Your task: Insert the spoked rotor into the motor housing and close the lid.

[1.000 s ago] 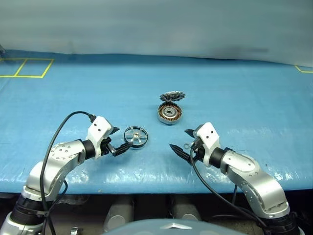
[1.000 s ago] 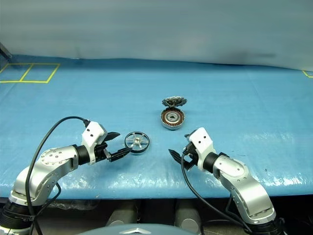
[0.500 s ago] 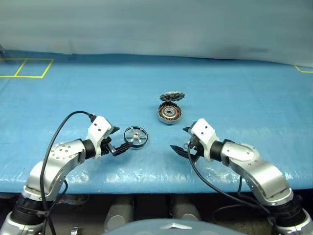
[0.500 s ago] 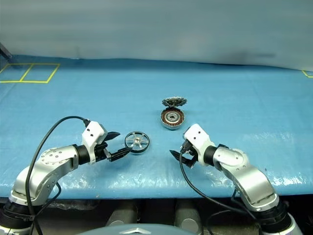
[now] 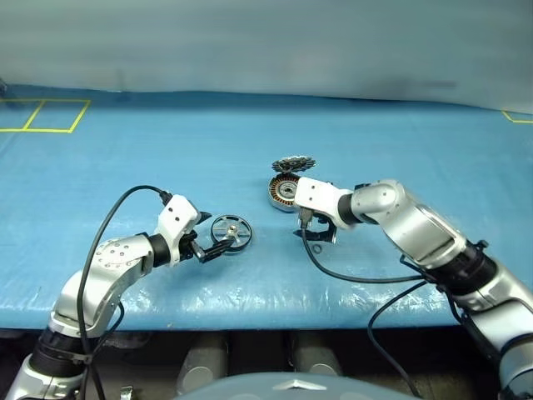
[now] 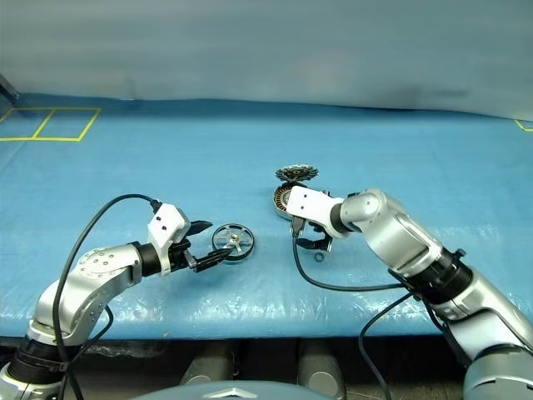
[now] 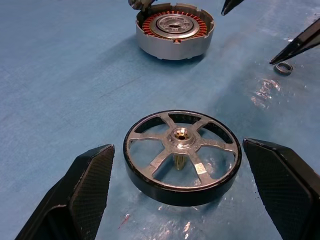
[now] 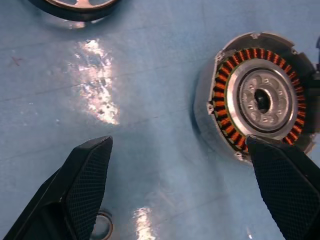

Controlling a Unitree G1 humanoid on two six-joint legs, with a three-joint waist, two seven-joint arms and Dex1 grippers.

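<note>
While both grippers stand wide and empty, I have nothing lifted yet, so the insertion is not begun. The rotor (image 7: 182,156) lies flat on the blue sheet (image 5: 125,150), lower centre-left of the head view, between the spread fingers of my left gripper (image 5: 210,237); in the left wrist view it sits centred in the gap, touching neither finger as far as I can tell. The housing (image 8: 257,100) sits at centre frame, windings up, with the lid (image 5: 293,164) just behind it, tilted against or right beside its far edge; I cannot tell which. My right gripper (image 6: 310,240) hangs just in front of the housing, one finger (image 8: 287,187) overlapping its rim in the right wrist view.

My worries: if I close the left fingers off-centre, the smooth dark rim could skate out across the slick sheet. The right finger could nudge the housing and topple the lid. A small ring (image 7: 283,68) lies loose near the right fingertips; I could sweep it away or pinch it by mistake.
</note>
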